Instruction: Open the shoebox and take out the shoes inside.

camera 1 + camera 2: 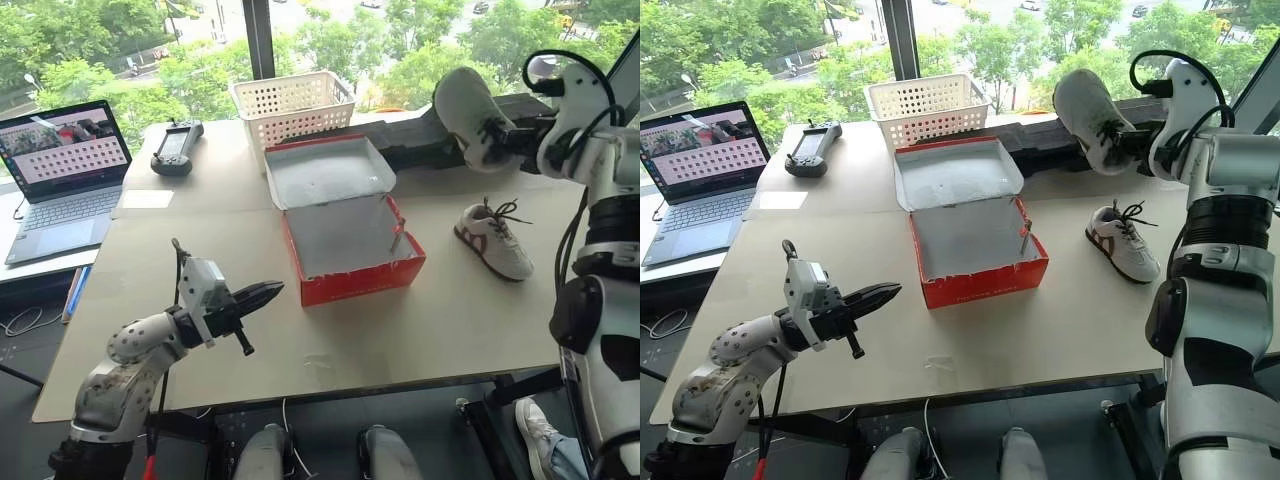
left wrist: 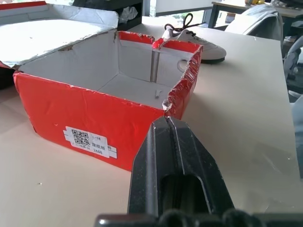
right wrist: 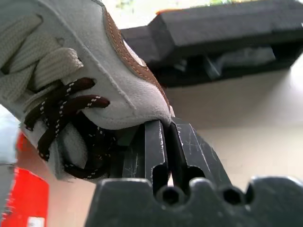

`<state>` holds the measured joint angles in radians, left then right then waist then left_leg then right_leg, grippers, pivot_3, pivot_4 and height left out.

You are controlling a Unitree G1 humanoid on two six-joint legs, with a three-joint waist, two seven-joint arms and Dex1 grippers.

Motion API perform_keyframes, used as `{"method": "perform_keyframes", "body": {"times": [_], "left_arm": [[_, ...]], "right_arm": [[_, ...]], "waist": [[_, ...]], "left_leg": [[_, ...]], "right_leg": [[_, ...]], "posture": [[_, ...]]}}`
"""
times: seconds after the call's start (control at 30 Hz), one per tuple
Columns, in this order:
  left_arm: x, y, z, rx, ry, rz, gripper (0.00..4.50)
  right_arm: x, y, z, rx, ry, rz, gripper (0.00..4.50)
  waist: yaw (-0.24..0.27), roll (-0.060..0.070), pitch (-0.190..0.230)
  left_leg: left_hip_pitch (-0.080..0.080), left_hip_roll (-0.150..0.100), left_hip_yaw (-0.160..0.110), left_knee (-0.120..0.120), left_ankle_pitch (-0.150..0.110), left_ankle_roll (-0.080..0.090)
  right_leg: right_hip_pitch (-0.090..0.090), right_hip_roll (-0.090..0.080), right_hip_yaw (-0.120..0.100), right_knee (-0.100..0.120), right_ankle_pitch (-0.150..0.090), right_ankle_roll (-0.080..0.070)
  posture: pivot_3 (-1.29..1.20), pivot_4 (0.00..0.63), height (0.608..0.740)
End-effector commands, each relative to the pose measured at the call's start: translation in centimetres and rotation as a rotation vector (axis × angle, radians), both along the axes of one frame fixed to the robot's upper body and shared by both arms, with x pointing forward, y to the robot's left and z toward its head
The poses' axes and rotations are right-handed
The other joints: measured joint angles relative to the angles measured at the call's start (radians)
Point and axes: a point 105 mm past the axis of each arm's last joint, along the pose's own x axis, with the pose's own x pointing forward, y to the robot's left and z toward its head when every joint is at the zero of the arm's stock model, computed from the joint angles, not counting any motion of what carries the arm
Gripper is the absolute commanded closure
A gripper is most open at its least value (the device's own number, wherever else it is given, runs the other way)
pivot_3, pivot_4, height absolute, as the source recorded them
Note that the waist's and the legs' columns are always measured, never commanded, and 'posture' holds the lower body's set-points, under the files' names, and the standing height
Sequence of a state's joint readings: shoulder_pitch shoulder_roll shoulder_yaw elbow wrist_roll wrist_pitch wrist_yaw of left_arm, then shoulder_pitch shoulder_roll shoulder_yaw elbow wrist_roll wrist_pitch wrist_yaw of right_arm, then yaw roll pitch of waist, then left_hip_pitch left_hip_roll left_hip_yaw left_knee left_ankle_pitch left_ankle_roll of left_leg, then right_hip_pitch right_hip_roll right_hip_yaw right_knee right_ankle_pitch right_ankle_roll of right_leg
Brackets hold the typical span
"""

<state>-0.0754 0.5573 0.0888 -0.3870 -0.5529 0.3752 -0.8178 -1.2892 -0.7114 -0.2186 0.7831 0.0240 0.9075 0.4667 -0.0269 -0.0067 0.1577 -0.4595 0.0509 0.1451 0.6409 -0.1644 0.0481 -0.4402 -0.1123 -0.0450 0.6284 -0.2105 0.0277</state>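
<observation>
We find the red rectangular cardboard shoebox (image 1: pixel 345 240) near the middle of the table (image 1: pixel 470 310), its hinged lid folded back toward the far edge and its grey-white inside bare. One small white sneaker with dark laces (image 1: pixel 494 238) already lies on the table, near the box on the side toward the right edge. The right tool (image 3: pixel 163 137) is clamped on the second white sneaker (image 1: pixel 474 117), holding it in the air above the far right part of the table. The left tool (image 1: pixel 262 293) hangs pinched together and empty, near the front edge. We judge only setting this shoe down remains.
</observation>
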Motion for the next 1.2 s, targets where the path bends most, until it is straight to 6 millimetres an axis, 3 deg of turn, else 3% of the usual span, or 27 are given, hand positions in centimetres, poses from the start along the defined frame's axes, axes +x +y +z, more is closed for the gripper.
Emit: {"method": "perform_keyframes", "body": {"times": [0.03,0.47,0.67,0.97,1.1,1.2], "left_arm": [[-0.1,-0.4,0.5,-0.008,-0.030,-0.021,4.50],[-0.3,-0.8,0.2,-0.010,-0.018,-0.042,4.50],[-0.4,-0.8,0.1,-0.007,-0.012,-0.045,4.50],[-0.5,-1.0,0.2,-0.008,-0.013,-0.045,4.50],[-0.5,-1.0,0.3,-0.007,-0.013,-0.044,4.50],[-0.5,-1.0,0.3,-0.005,-0.013,-0.042,4.50]], "right_arm": [[-1.1,-3.0,1.0,0.021,0.009,-0.112,4.28],[-2.8,-8.6,-3.5,-0.129,0.175,-0.354,4.28],[-3.2,-8.7,-6.7,-0.120,0.280,-0.338,4.28],[-3.7,-8.7,-9.7,-0.125,0.372,-0.319,4.28],[-3.8,-9.2,-9.9,-0.141,0.363,-0.350,3.21],[-3.3,-8.9,-9.4,-0.143,0.327,-0.350,2.14]], "waist": [[-0.002,0.001,0.000],[-0.016,0.001,0.000],[-0.018,0.001,0.000],[-0.017,0.001,0.000],[-0.016,0.001,0.000],[-0.016,0.001,0.000]], "left_leg": [[0.000,0.000,0.000,0.000,0.000,0.000],[0.000,-0.001,0.000,0.000,0.001,0.002],[0.000,-0.001,0.000,0.000,0.002,0.003],[0.001,-0.001,0.000,0.001,0.004,0.007],[0.001,-0.001,0.000,0.001,0.004,0.007],[0.001,-0.001,0.000,0.001,0.004,0.007]], "right_leg": [[0.000,0.000,0.000,0.000,0.001,0.001],[0.000,0.000,0.001,0.000,0.002,0.005],[0.001,0.000,0.001,0.000,0.003,0.005],[0.001,0.000,0.001,0.000,0.003,0.005],[0.002,0.000,0.001,0.000,0.003,0.005],[0.002,0.000,0.001,0.000,0.003,0.006]], "posture": [[0.00,0.150,0.733],[0.00,0.150,0.733],[0.00,0.150,0.733],[0.00,0.150,0.733],[0.00,0.150,0.733],[0.00,0.150,0.733]]}}
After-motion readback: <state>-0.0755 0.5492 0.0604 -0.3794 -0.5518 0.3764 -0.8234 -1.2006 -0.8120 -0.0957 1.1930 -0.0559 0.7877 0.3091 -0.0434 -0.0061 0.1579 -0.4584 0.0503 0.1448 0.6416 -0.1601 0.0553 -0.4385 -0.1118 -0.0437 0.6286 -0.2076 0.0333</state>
